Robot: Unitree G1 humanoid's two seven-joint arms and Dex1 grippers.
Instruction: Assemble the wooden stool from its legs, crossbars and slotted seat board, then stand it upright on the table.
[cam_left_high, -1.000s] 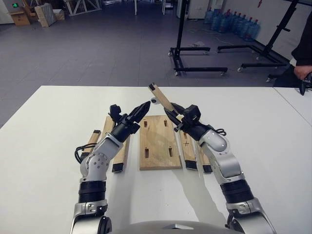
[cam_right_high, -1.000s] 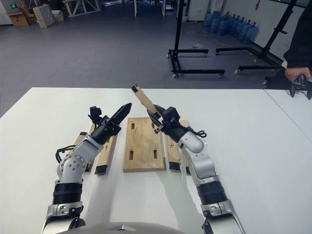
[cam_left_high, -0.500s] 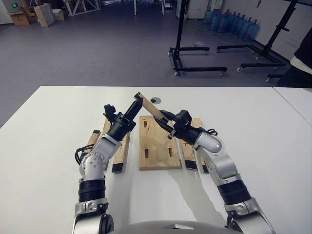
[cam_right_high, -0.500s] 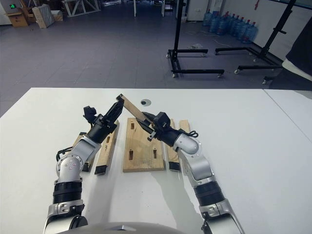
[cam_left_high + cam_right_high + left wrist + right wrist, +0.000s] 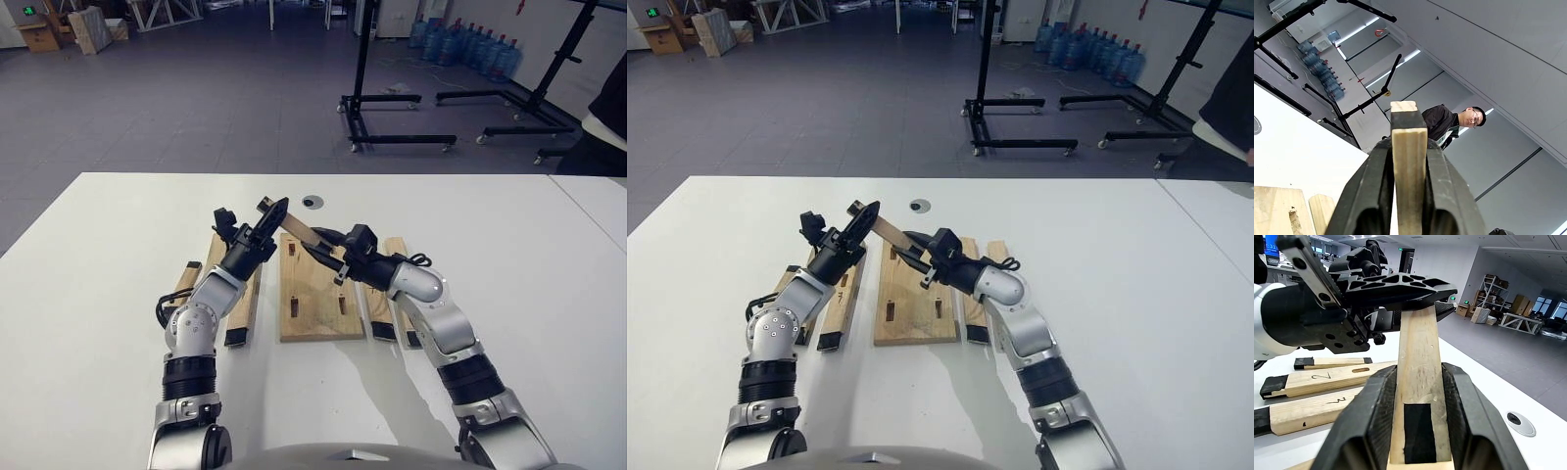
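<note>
- Your left gripper is closed on the upper end of a wooden piece. In the left wrist view its two black fingers press flat against both faces of the wood, and the cut end stands just past their tips.
- Your right gripper clamps the same piece lower down. In the right wrist view its fingers sit narrow on either side of the wood, with a black patch on the face between them.
- The piece is held tilted in the air between the two grippers. Its high end points to your left and away from you, and its low end points toward your right arm.
- It sits over the far part of the seat board. The low end does not touch the board, because the right gripper holds it well above.
- The seat board lies flat on the white table between your arms, slots facing up.
- To the left of the board a long leg lies alongside it, with a shorter bar farther out, near your left forearm.
- To the right of the board the right-hand legs lie alongside it, partly covered by your right arm.
- A round grommet is set in the table just beyond the held piece.
</note>
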